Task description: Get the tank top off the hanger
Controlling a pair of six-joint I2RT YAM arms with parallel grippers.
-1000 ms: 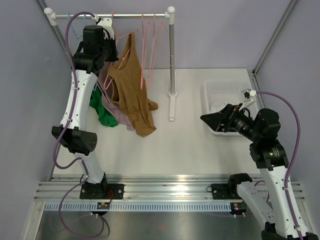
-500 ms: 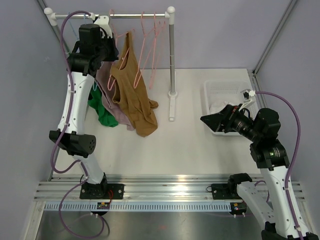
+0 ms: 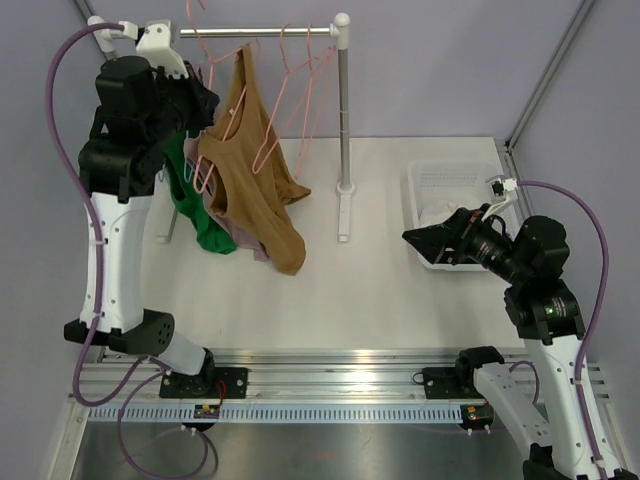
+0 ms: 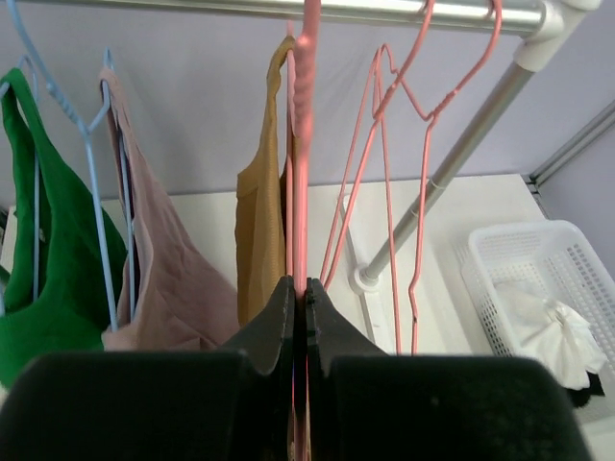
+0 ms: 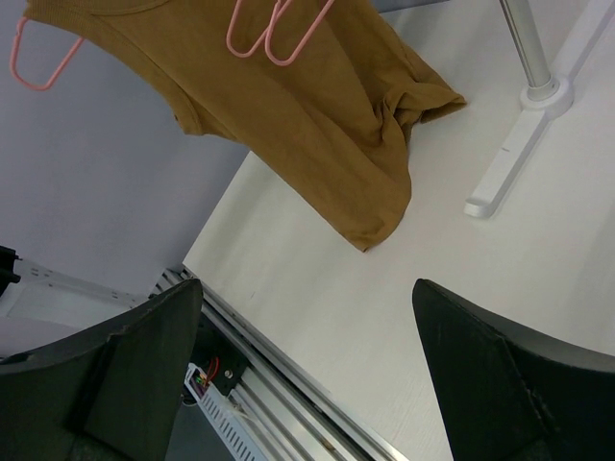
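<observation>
A white table [image 3: 380,290] is occupied by a silver metal clothes rail [image 3: 343,110] and a white mesh plastic basket [image 3: 440,180]. The mustard-brown cotton tank top [image 3: 245,175] is draped on a thin pink wire hanger [image 4: 300,144] at the rail and is seen hanging just below and to the right of the left gripper [image 4: 299,288]. That gripper's fingers are clamped on the hanger. The right gripper [image 5: 307,336] is held well apart from the tank top, near the basket, fingers spread wide.
</observation>
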